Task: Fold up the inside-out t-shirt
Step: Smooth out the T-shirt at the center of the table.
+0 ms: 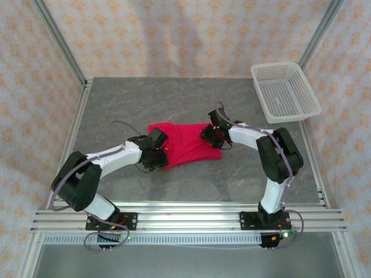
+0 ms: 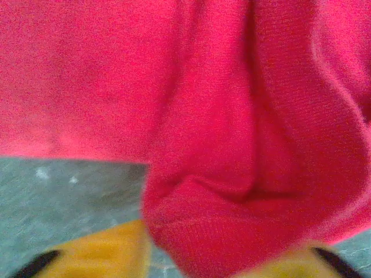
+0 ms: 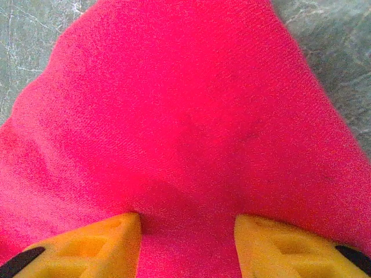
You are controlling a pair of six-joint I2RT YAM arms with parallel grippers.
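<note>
Crimson t-shirt (image 1: 186,145), gathered into a compact patch at mid-table.

We see the bright red, soft knit shirt lying low on the grey table (image 1: 174,98), close to its centre. It is drawn in to a rough four-sided shape rather than spread out flat. Its far edge runs nearly straight from 9 to 3 o'clock. The near edge slants and comes closest to us toward 7 o'clock. Close up at the 9 o'clock end, we find the cloth bunched into a thick, rounded fold with a deep crease, in front of flatter cloth. At the 3 o'clock end it narrows to a smooth, blunt corner with bare table on either side.
</note>
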